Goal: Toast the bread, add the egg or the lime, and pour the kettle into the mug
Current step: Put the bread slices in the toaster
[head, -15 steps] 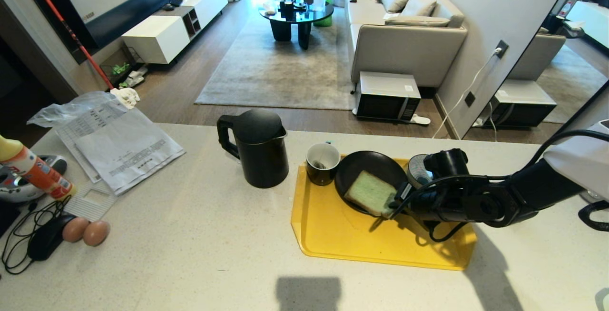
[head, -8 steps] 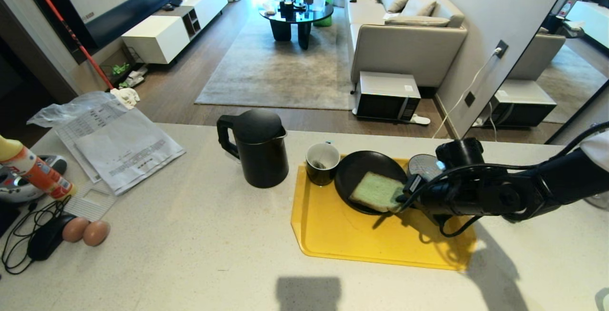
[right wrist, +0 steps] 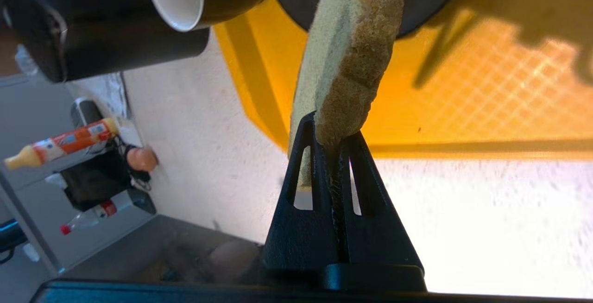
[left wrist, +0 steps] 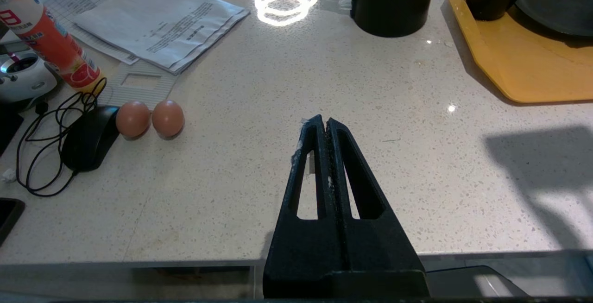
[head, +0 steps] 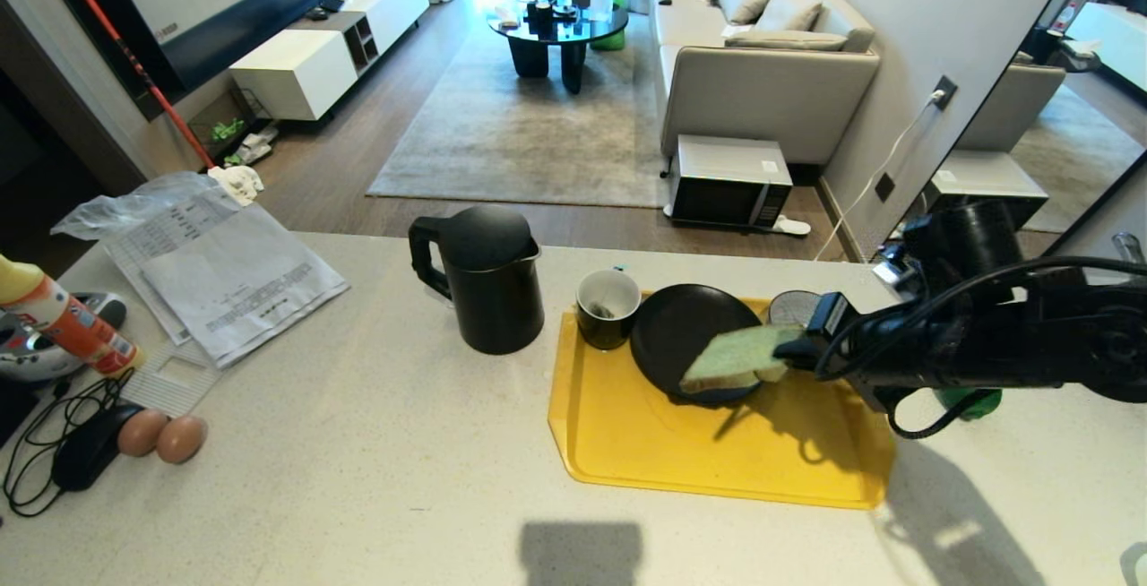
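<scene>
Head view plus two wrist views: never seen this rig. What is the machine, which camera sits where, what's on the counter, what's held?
It is a two-armed robot on a wheeled base. One picture comes from its head, looking down at the counter; the other two come from cameras behind each arm's fingers.

On the counter: a black kettle, papers, two brown eggs, and a yellow tray carrying the mug and a black plate.

The right gripper is shut on the bread, held above the plate. The left gripper is shut, empty and parked over bare counter.
</scene>
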